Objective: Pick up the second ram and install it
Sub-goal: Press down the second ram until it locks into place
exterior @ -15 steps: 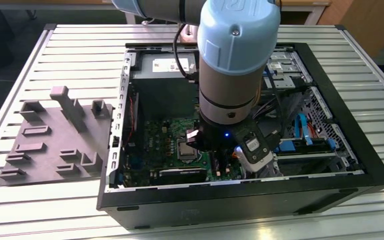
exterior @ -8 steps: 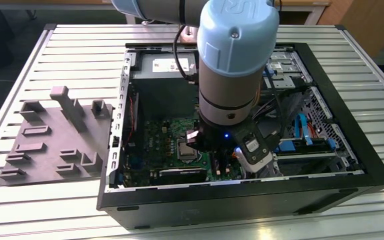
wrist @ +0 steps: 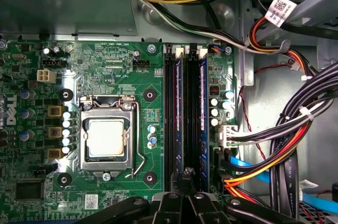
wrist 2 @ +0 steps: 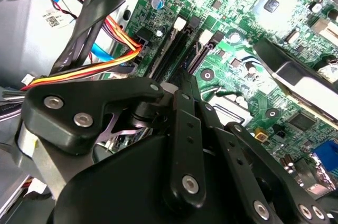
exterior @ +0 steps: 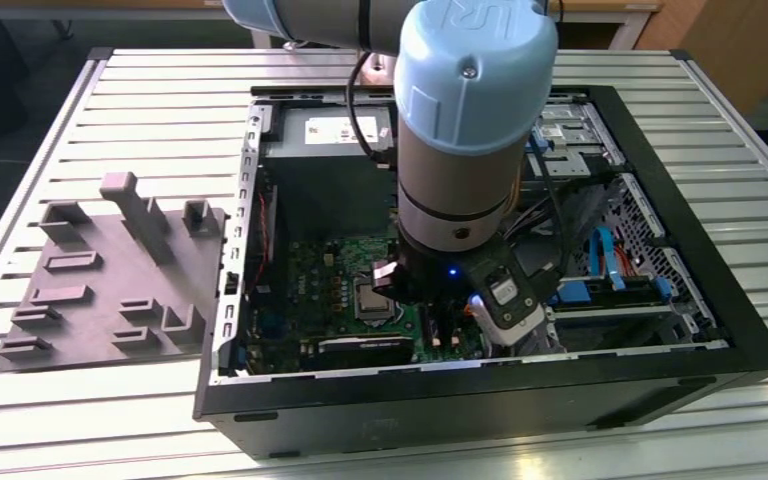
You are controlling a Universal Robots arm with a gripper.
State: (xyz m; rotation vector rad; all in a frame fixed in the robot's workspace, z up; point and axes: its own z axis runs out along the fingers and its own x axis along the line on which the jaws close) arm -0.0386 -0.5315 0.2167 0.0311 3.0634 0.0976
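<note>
Standing on the ribbed bench (exterior: 117, 90) at the exterior view's left is a grey tray (exterior: 104, 280) with upright posts; to its right lies the open computer case (exterior: 704, 300), into which the arm reaches down over the green motherboard (wrist: 105, 76). In the first wrist view two memory sticks sit upright in adjacent slots beside the silver processor (wrist: 105, 138), the second ram (wrist: 202, 108) among them, and the gripper (wrist: 187, 174) hangs at the slots' near end; its fingers are together
</note>
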